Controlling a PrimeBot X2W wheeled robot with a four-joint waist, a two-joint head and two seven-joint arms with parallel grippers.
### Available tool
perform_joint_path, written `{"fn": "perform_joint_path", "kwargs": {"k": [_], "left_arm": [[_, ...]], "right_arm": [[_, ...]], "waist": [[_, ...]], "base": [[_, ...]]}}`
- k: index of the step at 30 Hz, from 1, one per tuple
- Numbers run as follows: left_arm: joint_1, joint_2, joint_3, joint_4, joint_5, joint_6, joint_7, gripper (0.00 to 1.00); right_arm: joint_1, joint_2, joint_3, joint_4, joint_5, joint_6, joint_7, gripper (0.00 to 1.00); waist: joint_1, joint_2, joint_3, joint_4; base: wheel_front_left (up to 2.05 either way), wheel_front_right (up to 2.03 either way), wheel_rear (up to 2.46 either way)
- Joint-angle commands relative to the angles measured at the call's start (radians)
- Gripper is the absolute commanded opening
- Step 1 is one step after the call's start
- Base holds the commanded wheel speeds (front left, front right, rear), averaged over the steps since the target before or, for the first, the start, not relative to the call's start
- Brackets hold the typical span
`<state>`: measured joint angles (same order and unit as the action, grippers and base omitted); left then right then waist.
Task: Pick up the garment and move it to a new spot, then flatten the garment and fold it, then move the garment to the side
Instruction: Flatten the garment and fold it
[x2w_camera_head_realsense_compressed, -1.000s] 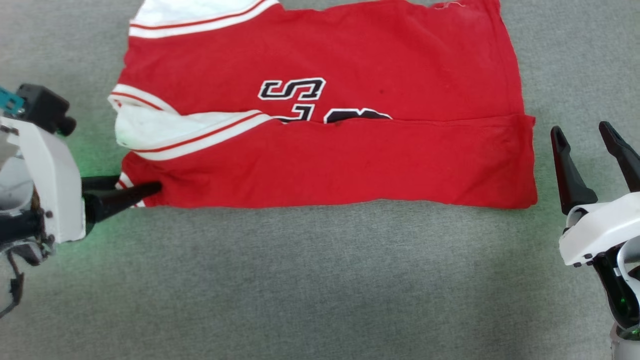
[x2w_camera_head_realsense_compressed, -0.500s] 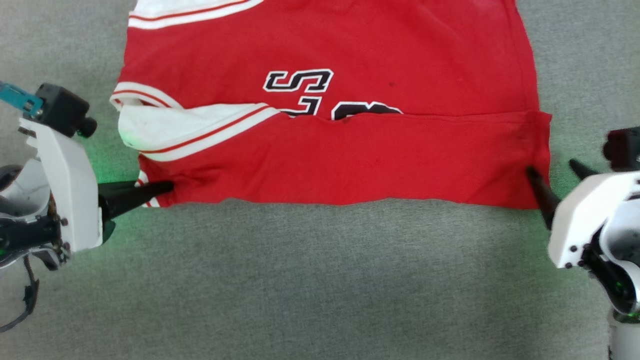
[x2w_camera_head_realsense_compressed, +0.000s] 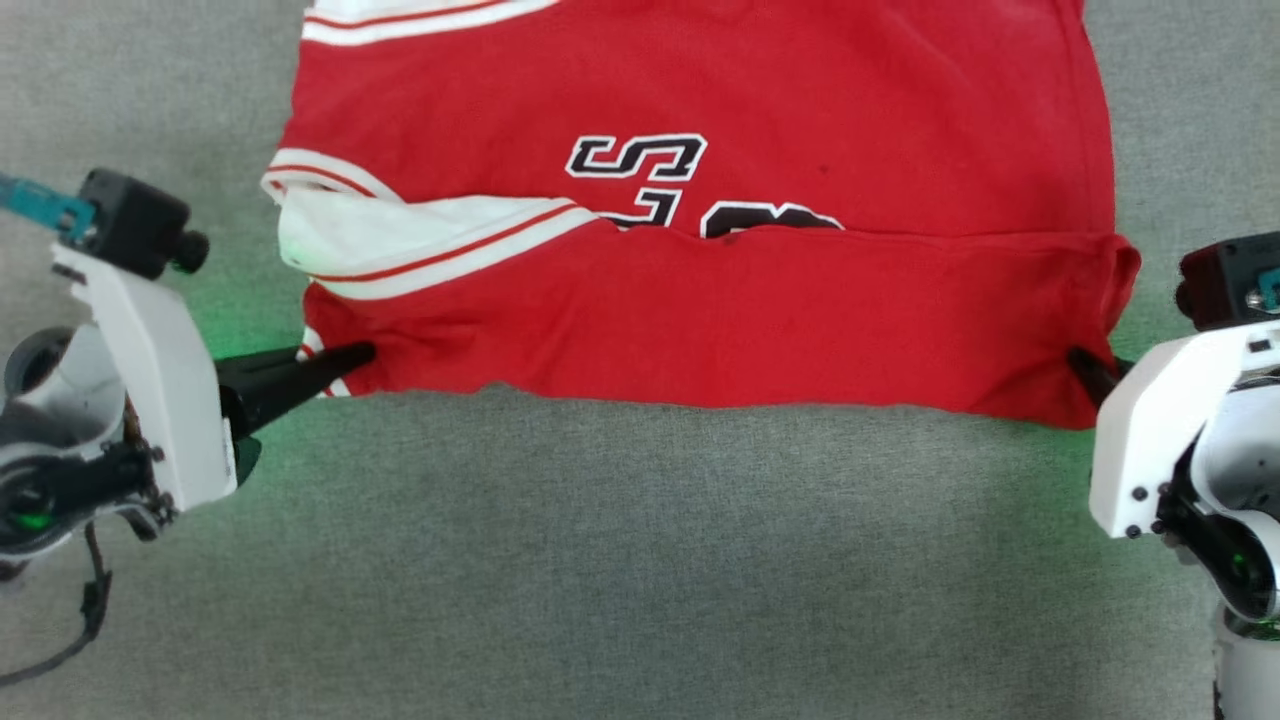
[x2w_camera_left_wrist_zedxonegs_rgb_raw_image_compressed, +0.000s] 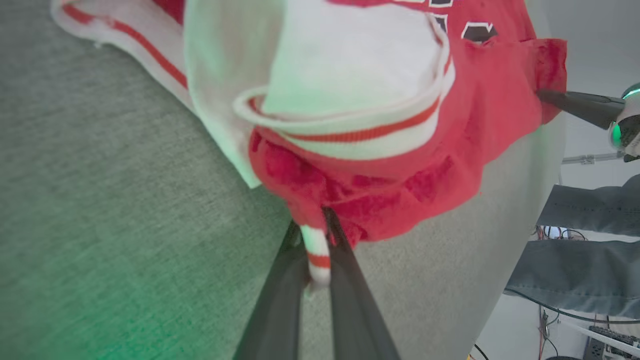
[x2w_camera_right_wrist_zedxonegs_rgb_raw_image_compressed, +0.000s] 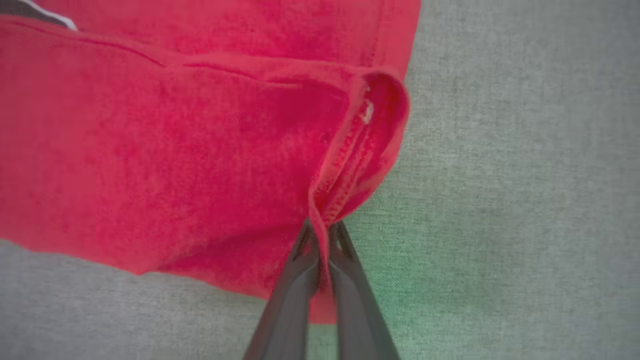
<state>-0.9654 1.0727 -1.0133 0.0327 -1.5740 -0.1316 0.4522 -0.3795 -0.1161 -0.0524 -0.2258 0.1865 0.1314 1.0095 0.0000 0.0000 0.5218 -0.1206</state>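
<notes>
Garment location: the red T-shirt lies spread on the grey felt-like surface. Its near part is folded up over the black chest lettering, and its near edge runs between the two grippers.
Left gripper: jaws together on the near left corner, with a strip of striped trim pinched between them.
Right gripper: jaws closed on the stitched hem at the near right corner.
Slip risk: each hold takes only a thin edge of cloth, so a quick or uneven lift could pull a corner free.
Slack risk: the near edge looks wavy between the holds, and the next fold may land crooked unless it is drawn taut.
Sleeve risk: the white sleeve sits loose and puffed at the left. It could flop out or bunch inside a fold.
Fabric: soft matte knit, limp, creased near both pinches.
Trim: ribbed white bands with thin red stripes.
Surface: coarse fuzzy weave, likely to drag on the cloth.
</notes>
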Motion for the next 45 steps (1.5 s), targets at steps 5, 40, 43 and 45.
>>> {"fn": "perform_joint_path", "kwargs": {"k": [5, 40, 43, 45], "left_arm": [[0.097, 0.031, 0.015, -0.061, -0.004, 0.002, -0.126, 0.00], [0.357, 0.253, -0.020, -0.279, 0.057, 0.002, -0.623, 1.00], [0.328, 0.254, 0.016, -0.220, 0.041, 0.002, -0.655, 1.00], [0.277, 0.229, 0.068, -0.102, 0.079, 0.002, -0.688, 1.00]], "right_arm": [[0.034, -0.058, -0.023, 0.017, 0.038, -0.002, -0.039, 0.00], [0.191, -0.211, -0.052, -0.139, 0.149, -0.002, -0.196, 1.00], [0.172, -0.196, -0.041, -0.138, 0.115, -0.002, -0.273, 1.00], [0.136, -0.136, -0.010, -0.109, 0.045, -0.002, -0.430, 1.00]], "waist": [[0.0000, 0.0000, -0.071, 0.020], [0.0000, 0.0000, -0.149, 0.058], [0.0000, 0.0000, -0.149, 0.051], [0.0000, 0.0000, -0.145, 0.034]], "base": [[0.00, 0.00, 0.00], [0.00, 0.00, 0.00], [0.00, 0.00, 0.00], [0.00, 0.00, 0.00]]}}
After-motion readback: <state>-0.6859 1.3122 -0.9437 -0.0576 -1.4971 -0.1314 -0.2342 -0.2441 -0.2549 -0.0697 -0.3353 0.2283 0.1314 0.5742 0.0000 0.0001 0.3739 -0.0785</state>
